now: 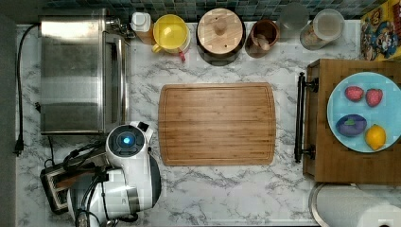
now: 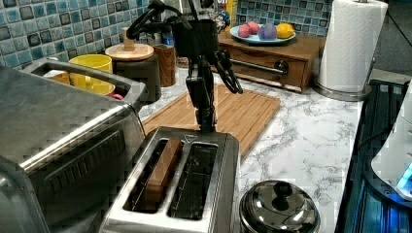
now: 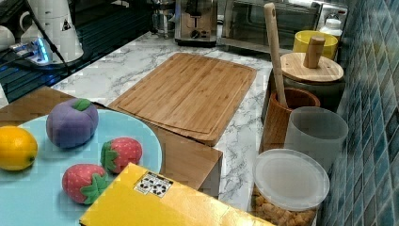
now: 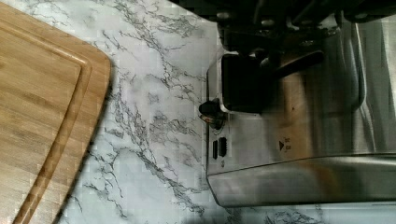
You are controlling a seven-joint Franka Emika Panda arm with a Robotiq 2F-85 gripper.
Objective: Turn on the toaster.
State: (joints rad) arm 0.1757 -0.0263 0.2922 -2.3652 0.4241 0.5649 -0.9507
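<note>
Gripper [image 2: 206, 121] hangs at the far end of the toaster [image 2: 180, 179], fingertips touching its top edge beside the toaster oven [image 2: 53, 141]; the fingers are nearly closed together

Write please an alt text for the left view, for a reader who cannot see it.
A steel toaster with bread in one slot stands in front, and the robot's gripper hangs at its far end. A toaster oven stands on the left view's left, a wooden cutting board behind, and a pot lid beside the toaster.
</note>
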